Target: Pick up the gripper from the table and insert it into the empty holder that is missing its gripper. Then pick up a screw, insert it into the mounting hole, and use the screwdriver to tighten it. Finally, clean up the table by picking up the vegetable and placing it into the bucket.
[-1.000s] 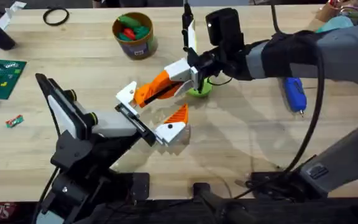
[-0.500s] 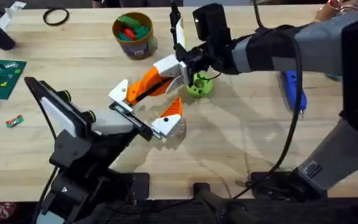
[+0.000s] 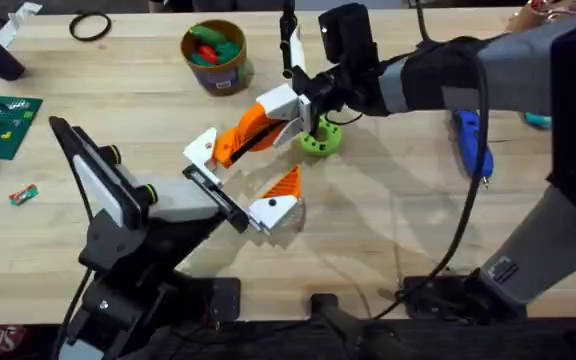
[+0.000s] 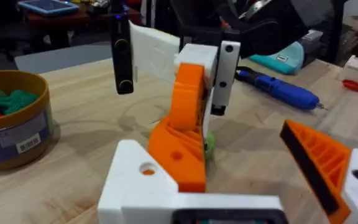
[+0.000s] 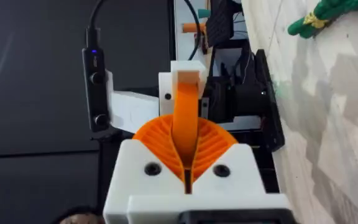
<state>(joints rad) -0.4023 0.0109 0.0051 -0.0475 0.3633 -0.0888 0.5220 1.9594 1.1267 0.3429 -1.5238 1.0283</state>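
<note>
Right gripper (image 3: 303, 103) jaws clamped on the gripper (image 3: 251, 132), carried above the table (image 3: 388, 240) just beside the holder (image 3: 208, 192); left jaws' state unclear; best square white base to rail, slide slowly.

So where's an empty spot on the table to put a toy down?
The bare wood between the green board and the yellow bucket is free, and so is the near-right stretch below the blue screwdriver. The middle is crowded: the right gripper holds the orange gripper there, beside a round green stand.
</note>
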